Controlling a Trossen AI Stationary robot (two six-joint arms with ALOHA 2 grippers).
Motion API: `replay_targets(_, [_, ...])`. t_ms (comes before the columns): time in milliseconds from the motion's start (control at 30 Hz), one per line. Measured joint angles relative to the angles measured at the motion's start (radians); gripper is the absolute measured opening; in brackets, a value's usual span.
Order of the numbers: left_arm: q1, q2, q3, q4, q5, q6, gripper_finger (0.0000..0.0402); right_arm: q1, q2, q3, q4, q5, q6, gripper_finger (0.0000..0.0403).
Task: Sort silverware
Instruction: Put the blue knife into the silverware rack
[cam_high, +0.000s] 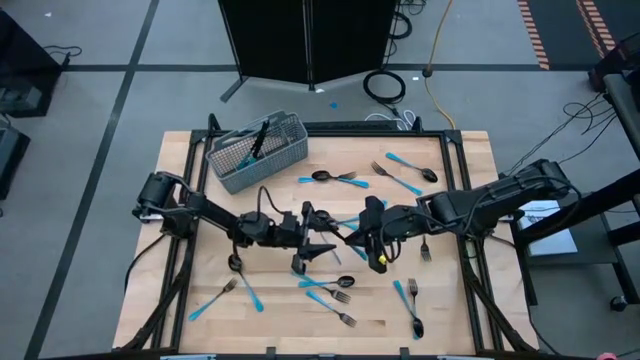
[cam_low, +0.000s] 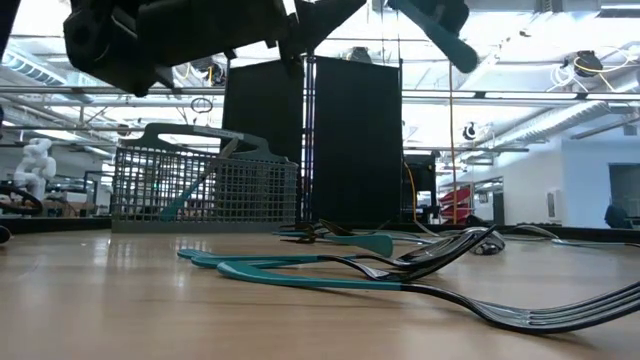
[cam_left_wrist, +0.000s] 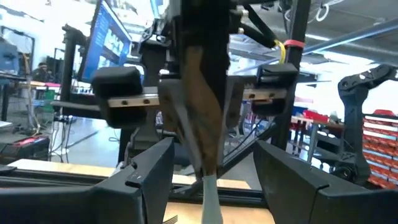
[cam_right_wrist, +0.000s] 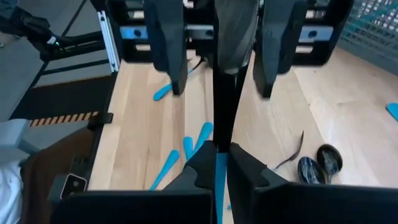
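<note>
Above the middle of the wooden table (cam_high: 190, 160), two dark robot arms meet tip to tip. The right gripper (cam_right_wrist: 216, 163) is clamped on a single utensil (cam_right_wrist: 217, 177) with a light-blue handle, its fingers pressed tight against the handle. The left gripper (cam_left_wrist: 211, 171) faces it with its fingers spread wide, one on either side of the same piece, not touching it.

A grey wire-mesh basket (cam_high: 285, 152) sits near the table's far left corner, away from the grippers, with a few utensils standing inside. The rest of the silverware (cam_high: 340, 179) lies scattered flat: a cluster right of the basket towards the far right corner, another group under and just in front of the grippers, and a few pieces near the front edge. Bare wood shows along the left side and between basket and grippers, leaving some open room there. A black metal frame borders the table's edges.

Behind the table's far edge stands a tall black folding screen. No readable writing or brand marks can be made out.
</note>
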Motion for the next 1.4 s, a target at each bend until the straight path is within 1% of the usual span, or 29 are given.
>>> replay_targets(167, [0.005, 0.0, 0.001, -0.016, 0.003, -0.004, 0.0217, -0.007, 0.0, 0.0, 0.031, -0.002, -0.033, 0.0004])
replay_targets(433, [0.015, 0.0, 0.002, -0.021, -0.023, -0.006, 0.0217, -0.028, 0.003, 0.0, 0.043, -0.004, -0.045, 0.0004])
replay_targets(833, [0.033, 0.0, 0.052, -0.033, -0.027, -0.005, 0.0217, -0.052, 0.003, 0.0, 0.042, -0.004, -0.06, 0.0004])
replay_targets(1000, [0.037, 0.0, 0.065, -0.083, -0.02, -0.005, 0.021, -0.052, 0.003, 0.0, 0.042, -0.004, -0.06, 0.0004])
replay_targets(1067, [0.037, 0.0, 0.068, -0.104, -0.019, -0.005, 0.0193, -0.052, 0.003, 0.0, 0.044, -0.004, -0.064, 0.0004])
replay_targets(1167, [0.037, 0.0, 0.07, -0.113, -0.018, -0.005, 0.0153, -0.052, 0.003, 0.0, 0.047, -0.004, -0.068, 0.0004])
replay_targets(1233, [0.037, 0.0, 0.07, -0.112, -0.018, 0.001, 0.0117, -0.052, 0.003, 0.0, 0.051, -0.003, -0.068, 0.0004])
replay_targets(1367, [0.037, 0.0, 0.07, -0.102, -0.016, 0.026, 0.0032, -0.052, 0.003, 0.0, 0.047, -0.004, -0.075, 0.0004])
replay_targets(1400, [0.036, 0.0, 0.07, -0.101, -0.015, 0.033, 0.002, -0.051, 0.002, 0.0, 0.047, -0.004, -0.075, 0.0004])
